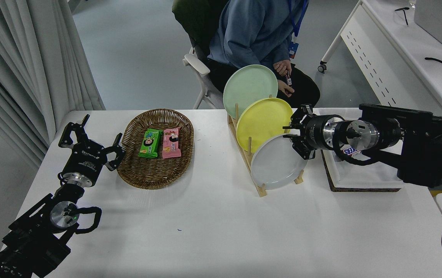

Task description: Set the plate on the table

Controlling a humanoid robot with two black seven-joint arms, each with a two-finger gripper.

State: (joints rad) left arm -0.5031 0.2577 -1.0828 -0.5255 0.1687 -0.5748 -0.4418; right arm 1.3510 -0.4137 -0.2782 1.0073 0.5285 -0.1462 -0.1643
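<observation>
The pale grey-white plate (277, 162) stands on edge in the front slot of a wooden rack (261, 189) on the white table (213, 227). Behind it in the same rack stand a yellow plate (263, 119) and a mint-green plate (249, 85). My right gripper (295, 133) reaches in from the right at the grey-white plate's upper right rim, its fingers nearly closed at the rim's top edge. My left gripper (89, 143) is parked open at the lower left beside the basket.
A wicker basket (155, 173) holds a green and a pink snack pack. A white tray on a cork mat (360, 177) lies right of the rack, under my right arm. A seated person in a blue top is at the far side. A white desk stands at the upper right.
</observation>
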